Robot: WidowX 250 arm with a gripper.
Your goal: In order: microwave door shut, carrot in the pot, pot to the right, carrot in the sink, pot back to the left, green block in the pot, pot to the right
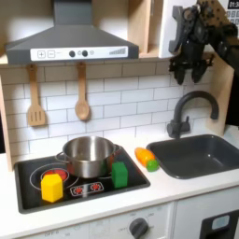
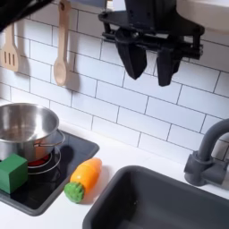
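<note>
Steel: one pot (image 1: 89, 155), beside one green block (image 1: 119, 174), one carrot (image 2: 80, 181); gripper (image 2: 148, 67) fingers (image 2: 131, 55) apart, empty.

- No words or brand names can be read in either exterior view.
- The range hood's (image 1: 70, 49) control strip shows small dark marks in the first exterior view, too blurred to make out.
- The stovetop's (image 1: 89, 189) front edge bears small red marks, also illegible.
</note>
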